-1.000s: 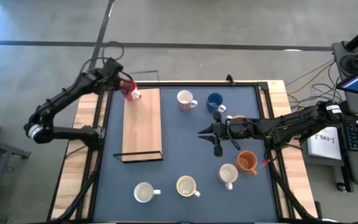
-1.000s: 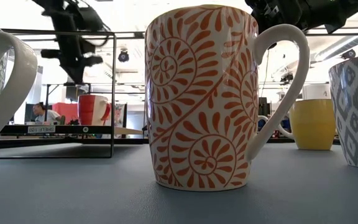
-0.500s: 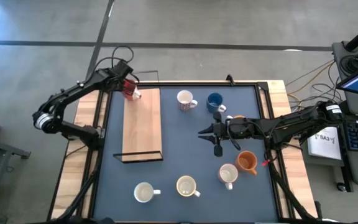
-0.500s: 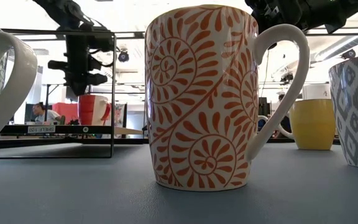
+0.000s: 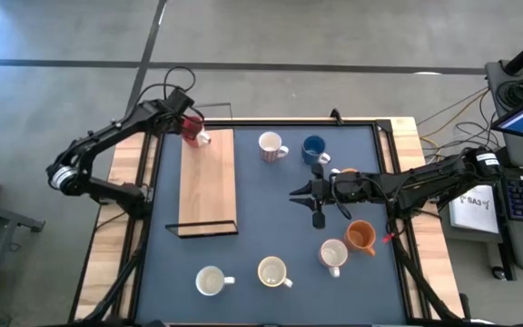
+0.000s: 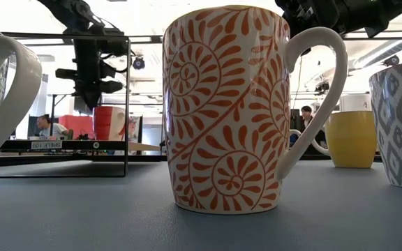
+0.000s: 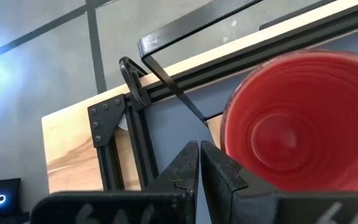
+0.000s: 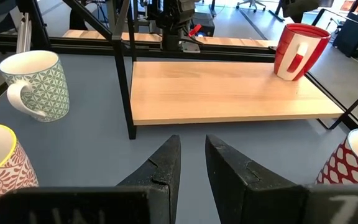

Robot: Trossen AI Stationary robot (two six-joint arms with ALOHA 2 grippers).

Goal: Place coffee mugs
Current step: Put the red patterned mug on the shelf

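The red mug (image 5: 192, 130) with a white handle stands on its base at the far left corner of the wooden shelf (image 5: 209, 182). It also shows in the right wrist view (image 8: 298, 50). My left gripper (image 7: 199, 155) is shut and low beside the mug's left side (image 6: 93, 97). My right gripper (image 5: 302, 195) hovers nearly shut over the mat's middle, touching nothing. The other mugs stand on the mat: a patterned white one (image 5: 271, 145), a blue one (image 5: 313, 148), an orange one (image 5: 361, 236), and several pale ones near the front. My left gripper has its shut fingers beside the red mug's outer wall, near the rim (image 7: 232, 149). The outer side of one finger (image 7: 225, 174) seems to lie against it, coming from above and from the table's left. The mug stays on the shelf board.
The shelf has a black metal frame with a top rail (image 8: 123, 62). Another mug (image 5: 345, 173) sits partly hidden under my right arm. The orange spiral mug (image 6: 222, 104) stands close to the low camera. Bare mat lies between the shelf and my right gripper.
My left gripper has come down and moved slightly right, to beside the red mug. The mug has then turned about on the shelf: its handle no longer sticks out on its right in the low view. My right arm has kept still.
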